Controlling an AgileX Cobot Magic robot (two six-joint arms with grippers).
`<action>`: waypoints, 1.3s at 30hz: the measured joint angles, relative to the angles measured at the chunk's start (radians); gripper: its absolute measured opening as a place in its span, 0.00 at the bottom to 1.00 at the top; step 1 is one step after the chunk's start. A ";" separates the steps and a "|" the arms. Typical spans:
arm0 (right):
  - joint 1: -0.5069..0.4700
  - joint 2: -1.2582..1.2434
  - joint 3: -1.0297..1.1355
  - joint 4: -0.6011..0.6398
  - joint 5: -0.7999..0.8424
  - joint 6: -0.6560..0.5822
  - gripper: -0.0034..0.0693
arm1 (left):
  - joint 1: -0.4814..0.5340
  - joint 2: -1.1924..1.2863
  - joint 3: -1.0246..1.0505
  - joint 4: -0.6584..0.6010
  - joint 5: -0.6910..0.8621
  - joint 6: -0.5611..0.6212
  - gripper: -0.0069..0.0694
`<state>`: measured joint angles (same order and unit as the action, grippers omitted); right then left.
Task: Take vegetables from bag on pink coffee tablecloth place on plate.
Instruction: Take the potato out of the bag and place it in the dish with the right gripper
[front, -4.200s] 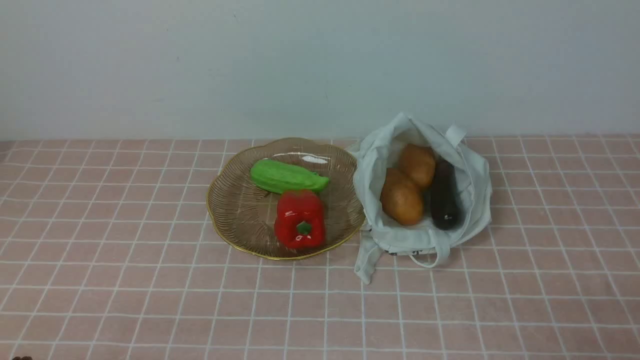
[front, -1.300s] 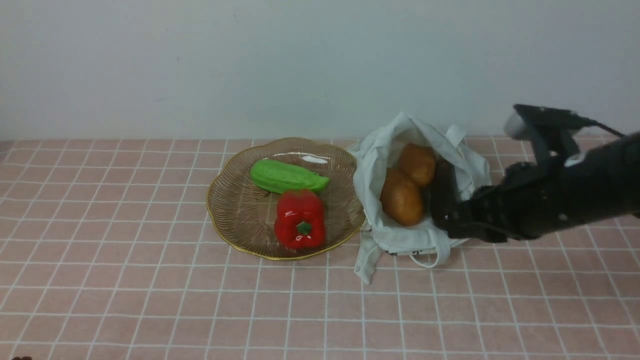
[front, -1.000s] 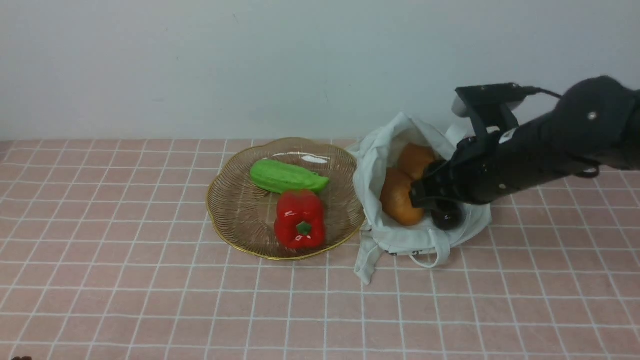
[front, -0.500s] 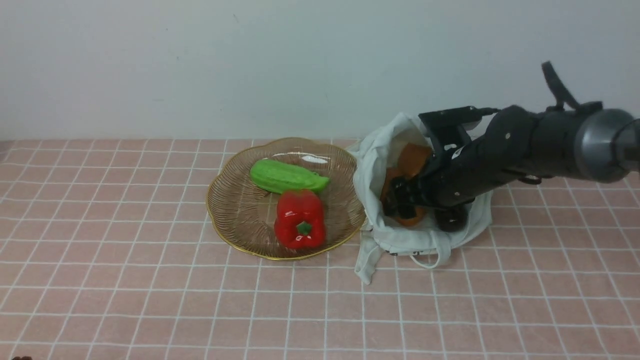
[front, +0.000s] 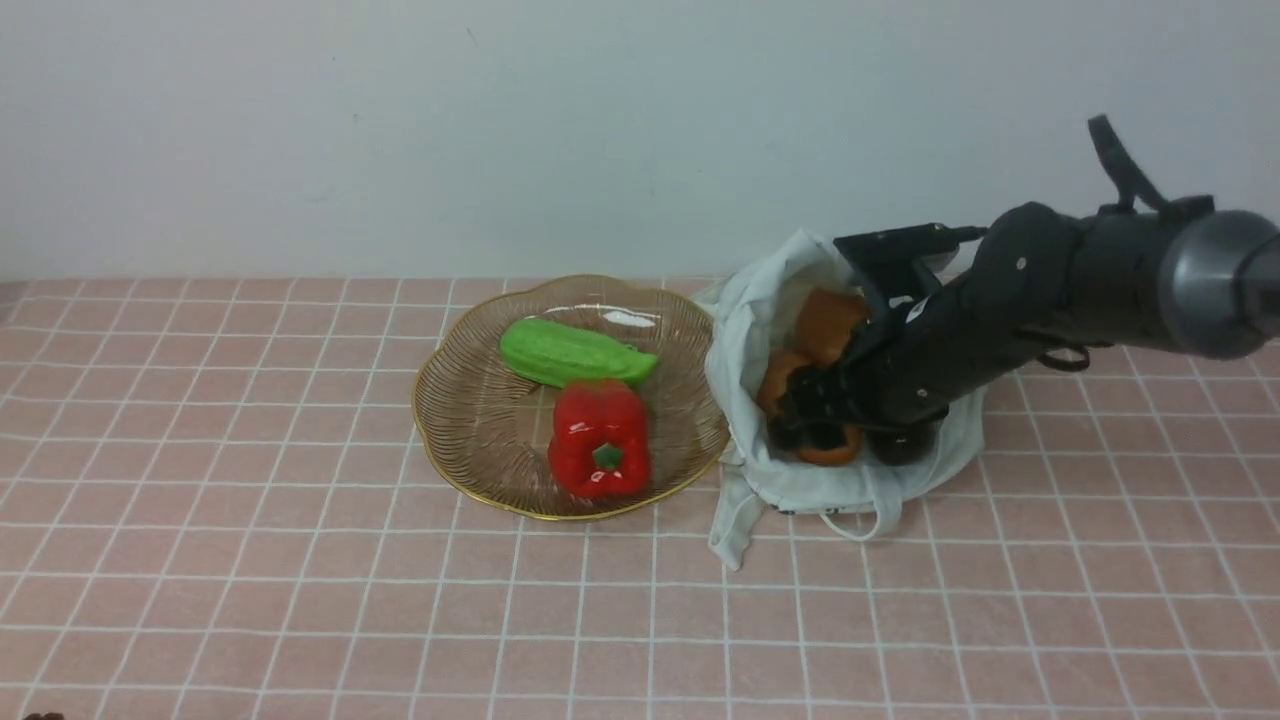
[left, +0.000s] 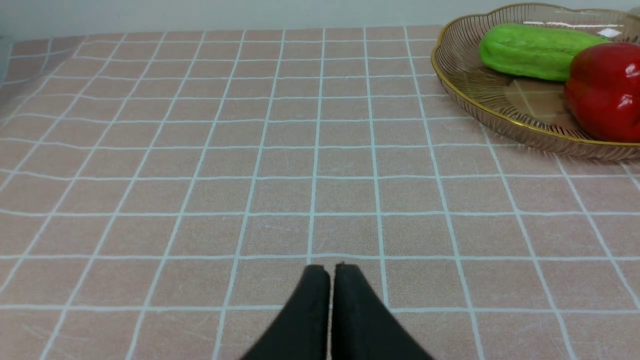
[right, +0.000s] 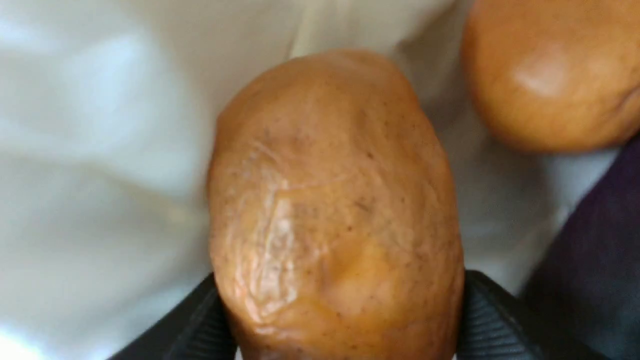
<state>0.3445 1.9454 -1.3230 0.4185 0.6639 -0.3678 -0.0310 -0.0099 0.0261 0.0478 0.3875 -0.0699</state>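
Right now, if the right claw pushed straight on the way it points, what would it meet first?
The near potato, sitting between its fingers; behind that, probably the cloth of the bag.

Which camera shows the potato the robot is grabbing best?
Right wrist view: the oval orange-brown potato fills it, inside the right gripper. Front view shows bits behind the black arm; left wrist view, none.

The right arm (front: 1000, 310) is extended into the bag (front: 740, 330) with the right gripper (right: 342, 300) clamped on a potato (right: 330, 175), while the left gripper (left: 330, 272) is held with jaws pressed together.
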 joint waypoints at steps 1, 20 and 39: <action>0.000 -0.025 0.000 -0.019 0.039 0.007 0.73 | 0.000 0.000 0.000 0.000 0.000 0.000 0.08; 0.218 -0.249 -0.029 0.066 0.222 0.082 0.73 | 0.000 0.000 0.000 0.000 0.000 0.000 0.08; 0.251 0.279 -0.557 -0.406 0.239 0.385 0.73 | 0.000 0.000 0.000 0.000 0.000 0.000 0.08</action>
<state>0.5952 2.2246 -1.8799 0.0128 0.9031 0.0167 -0.0310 -0.0099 0.0261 0.0478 0.3875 -0.0699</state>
